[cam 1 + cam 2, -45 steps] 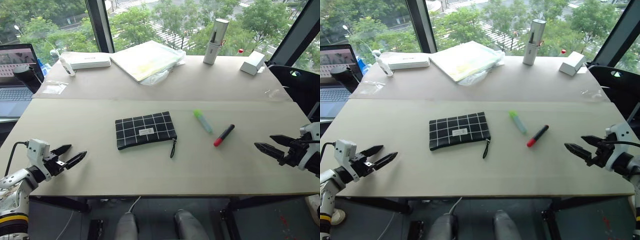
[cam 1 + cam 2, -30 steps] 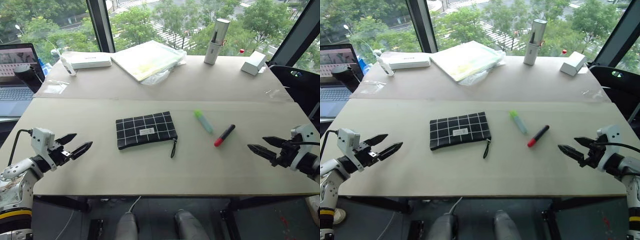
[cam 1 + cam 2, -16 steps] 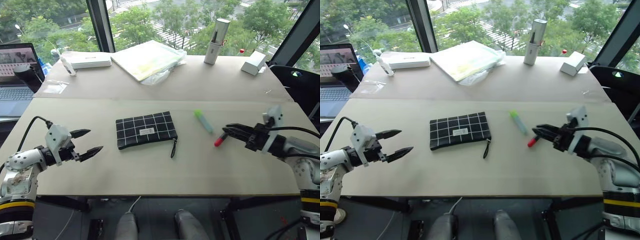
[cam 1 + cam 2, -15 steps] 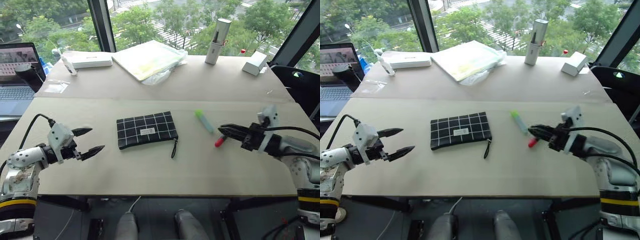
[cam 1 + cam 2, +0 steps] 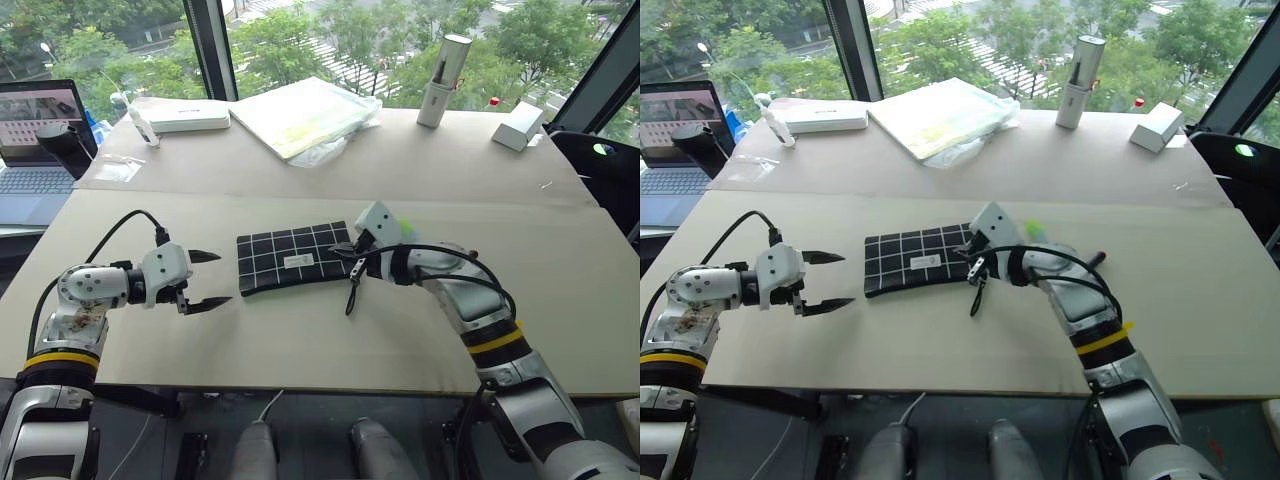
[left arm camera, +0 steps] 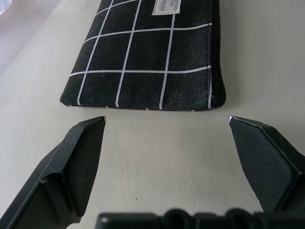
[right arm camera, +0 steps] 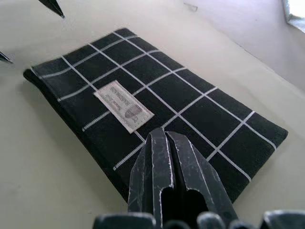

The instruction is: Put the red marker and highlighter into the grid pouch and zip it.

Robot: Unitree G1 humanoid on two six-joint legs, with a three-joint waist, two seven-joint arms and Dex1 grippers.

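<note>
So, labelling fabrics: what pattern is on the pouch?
White grid on black, on the grid pouch; clearest in the right wrist view.

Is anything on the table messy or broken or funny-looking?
Nothing looks broken or spilled. The grid pouch lies flat, a little askew to the table's front edge, its zipper pull trailing loose on the tabletop.

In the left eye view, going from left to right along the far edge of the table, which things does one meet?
Laptop → flat white box → pale yellow folder in clear plastic → tall silver-white cylinder → small white box.
</note>
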